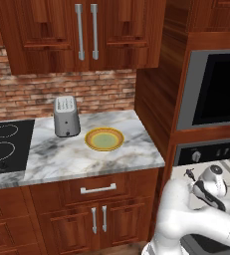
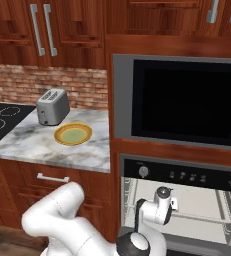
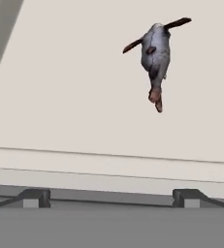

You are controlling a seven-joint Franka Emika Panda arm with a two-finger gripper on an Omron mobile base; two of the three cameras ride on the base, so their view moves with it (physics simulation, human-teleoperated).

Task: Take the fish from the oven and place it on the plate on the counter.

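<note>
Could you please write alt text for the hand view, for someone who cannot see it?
A small greyish fish lies on a pale flat surface, toward the upper right. The open pincer sits at the bottom edge, well short of the fish.

Home kitchen: reddish-brown wooden cabinets [image 1: 86, 35], red brick backsplash [image 1: 61, 92], white-grey veined marble counter [image 1: 61, 154], black glass cooktop [image 1: 7, 147], silver toaster [image 1: 66, 116], built-in steel oven [image 2: 182, 200].
</note>
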